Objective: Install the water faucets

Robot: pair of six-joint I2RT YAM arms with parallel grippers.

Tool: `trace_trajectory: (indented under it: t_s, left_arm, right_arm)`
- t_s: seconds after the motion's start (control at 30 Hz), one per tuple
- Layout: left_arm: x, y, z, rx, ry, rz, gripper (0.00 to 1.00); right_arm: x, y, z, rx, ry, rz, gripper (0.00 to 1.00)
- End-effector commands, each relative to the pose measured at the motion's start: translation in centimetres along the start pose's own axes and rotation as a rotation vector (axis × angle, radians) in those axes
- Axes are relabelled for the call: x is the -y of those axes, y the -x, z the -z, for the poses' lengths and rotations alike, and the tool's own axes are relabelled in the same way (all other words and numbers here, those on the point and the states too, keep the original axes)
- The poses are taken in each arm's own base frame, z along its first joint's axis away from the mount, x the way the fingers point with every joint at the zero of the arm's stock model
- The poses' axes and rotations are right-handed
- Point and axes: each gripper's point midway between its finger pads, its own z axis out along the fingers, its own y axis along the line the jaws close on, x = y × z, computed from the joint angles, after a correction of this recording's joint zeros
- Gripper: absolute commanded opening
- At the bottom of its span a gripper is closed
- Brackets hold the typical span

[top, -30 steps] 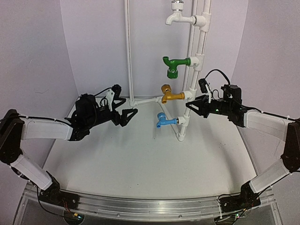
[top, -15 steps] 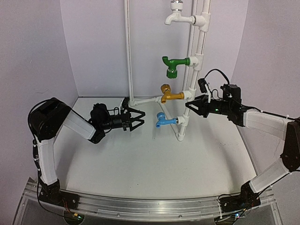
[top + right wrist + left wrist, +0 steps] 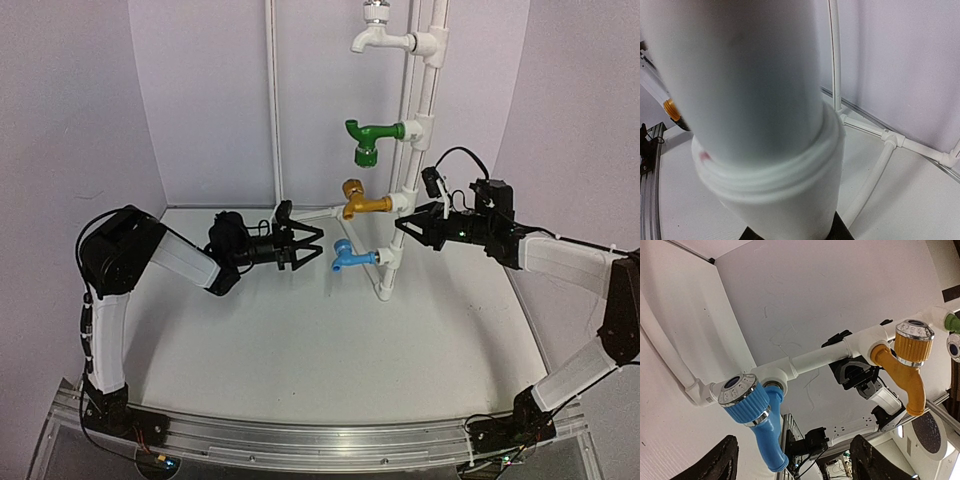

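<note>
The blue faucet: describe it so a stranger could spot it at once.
Find the upright white pipe right of centre. Low on it, under the gold tap, sticks out the blue faucet. It is the lowest, smallest and only blue tap there.

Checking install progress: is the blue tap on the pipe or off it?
On: the blue tap sits joined to the white pipe fitting; how tightly, cannot tell.

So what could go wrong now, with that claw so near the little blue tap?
The left jaws stand open just short of the blue tap, not around it; closing off-centre might catch its spout and slip.
The gold tap sits close above, so a high approach could bump it.
The right jaws clamp the white upright pipe; if that hold slips, the stand could twist.
</note>
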Motion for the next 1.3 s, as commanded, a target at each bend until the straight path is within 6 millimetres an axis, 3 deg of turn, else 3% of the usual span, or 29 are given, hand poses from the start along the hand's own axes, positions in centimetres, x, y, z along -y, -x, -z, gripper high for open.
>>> trace_trajectory:
  t_s: [0.0, 0.2, 0.43, 0.6, 0.9, 1.27]
  left_arm:
    - [-0.6, -0.8, -1.7, -0.044, 0.005, 0.017, 0.72]
    - [-2.0, -1.4, -2.4, -0.056, 0.029, 0.066, 0.68]
    - [-1.4, -2.4, -4.0, -0.099, 0.012, 0.044, 0.65]
    - [-0.8, -2.3, -4.5, -0.119, -0.016, 0.015, 0.52]
    - [-0.4, -2.7, -5.5, -0.158, -0.026, -0.022, 0.42]
    - [-1.4, -2.7, -5.8, -0.184, 0.009, -0.157, 0.13]
  right_arm:
    - [0.8, -0.7, -0.5, -0.05, -0.025, -0.086, 0.0]
    - [0.8, -0.7, -0.5, -0.05, -0.026, -0.086, 0.0]
    - [0.7, -0.9, -0.5, -0.053, -0.024, -0.086, 0.0]
    - [0.7, -0.9, -0.5, -0.053, -0.022, -0.085, 0.0]
    - [0.6, -0.8, -0.4, -0.053, -0.019, -0.085, 0.0]
    - [0.3, -0.9, -0.4, -0.059, -0.003, -0.085, 0.0]
